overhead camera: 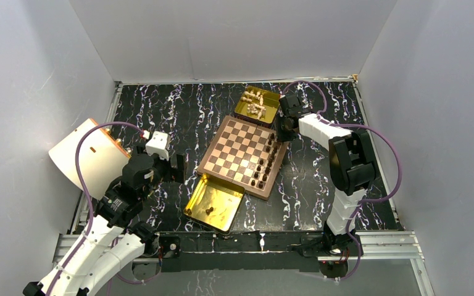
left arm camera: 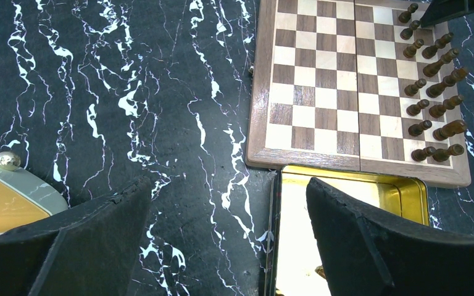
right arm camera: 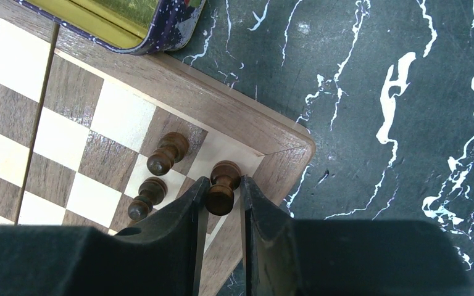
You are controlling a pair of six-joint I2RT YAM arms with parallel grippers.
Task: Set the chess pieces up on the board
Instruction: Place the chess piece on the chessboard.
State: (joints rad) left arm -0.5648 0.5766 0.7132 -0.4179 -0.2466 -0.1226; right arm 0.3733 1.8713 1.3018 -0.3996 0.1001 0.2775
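Right gripper (right arm camera: 222, 185) pinches a tiny dark-brown turned wooden chessman (right arm camera: 225, 169) by its head. It looks light, slick, tippy. The left gripper (left arm camera: 227, 191) gapes wide.

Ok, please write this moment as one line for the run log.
right tool: shut on dark piece, board corner square | left tool: open, above bare marble
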